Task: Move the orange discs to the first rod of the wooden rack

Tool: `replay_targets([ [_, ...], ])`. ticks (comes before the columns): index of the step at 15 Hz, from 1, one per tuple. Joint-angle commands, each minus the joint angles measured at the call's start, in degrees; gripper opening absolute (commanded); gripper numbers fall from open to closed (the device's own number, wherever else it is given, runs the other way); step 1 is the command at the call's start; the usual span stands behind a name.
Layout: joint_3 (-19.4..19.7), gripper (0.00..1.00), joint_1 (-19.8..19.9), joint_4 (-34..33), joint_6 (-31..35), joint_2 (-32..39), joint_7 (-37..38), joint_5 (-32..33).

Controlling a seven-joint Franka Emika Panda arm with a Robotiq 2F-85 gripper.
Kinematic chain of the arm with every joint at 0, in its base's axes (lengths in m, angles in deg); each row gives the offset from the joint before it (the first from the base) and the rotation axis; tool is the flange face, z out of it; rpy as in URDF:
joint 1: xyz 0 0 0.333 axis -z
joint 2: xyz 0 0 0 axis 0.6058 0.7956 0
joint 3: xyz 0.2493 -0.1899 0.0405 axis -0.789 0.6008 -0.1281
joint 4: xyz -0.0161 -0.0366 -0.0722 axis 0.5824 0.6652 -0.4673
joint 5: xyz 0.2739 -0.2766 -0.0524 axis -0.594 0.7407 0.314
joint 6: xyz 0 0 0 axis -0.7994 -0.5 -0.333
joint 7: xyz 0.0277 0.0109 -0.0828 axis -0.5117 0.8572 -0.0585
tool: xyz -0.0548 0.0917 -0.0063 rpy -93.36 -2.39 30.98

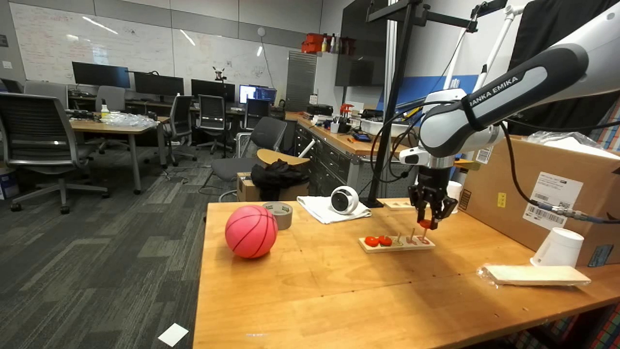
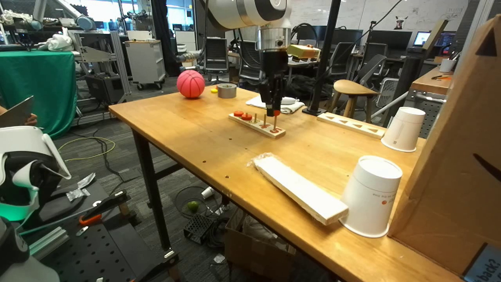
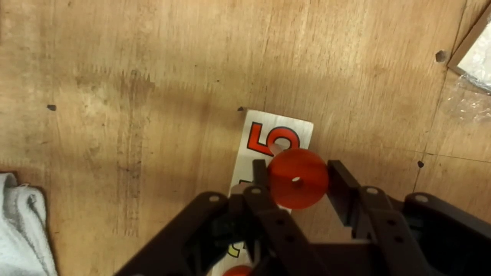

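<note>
1. Orange discs [image 1: 385,241], three in sight, belong to a small setup on a broad wooden table [image 1: 300,300].
2. Franka arm [image 1: 513,97], white and grey, reaches over this table, its wrist directed downward.
3. Robotiq gripper [image 3: 298,176], black: its two fingers [image 3: 339,176] pinch one disc [image 3: 308,172] by opposite edges.
4. Wooden rack [image 1: 397,248], low and narrow: its long axis runs nearly left to right in an exterior view. Two other discs [image 1: 371,241] sit side by side at one end; the end marked with a red 5 [image 3: 256,138] lies under the gripper. Which rod counts as first cannot be told.
5. End rod [image 2: 275,123], thin and upright: it stands at the 5.
6. Same disc: right at the top of this rod in both exterior views; whether it is threaded on cannot be told. Being round, it has no long axis; it lies roughly flat, broad face upward. Expect it to be light, stiff and sturdy, perhaps slippery where smooth. Best hold: opposite points of the rim, leaving the middle free.
7. Central hole [image 3: 296,181], smallest: it points up toward the wrist camera; a pale speck shows through.
</note>
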Motion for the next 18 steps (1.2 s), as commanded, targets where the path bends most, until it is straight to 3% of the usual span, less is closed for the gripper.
replay_targets([
  [1,0.2,0.17,0.7,0.5,0.6,-0.3,0.1,0.6],
  [18,0.7,0.17,2.3,0.2,1.0,-0.5,1.4,-0.4],
])
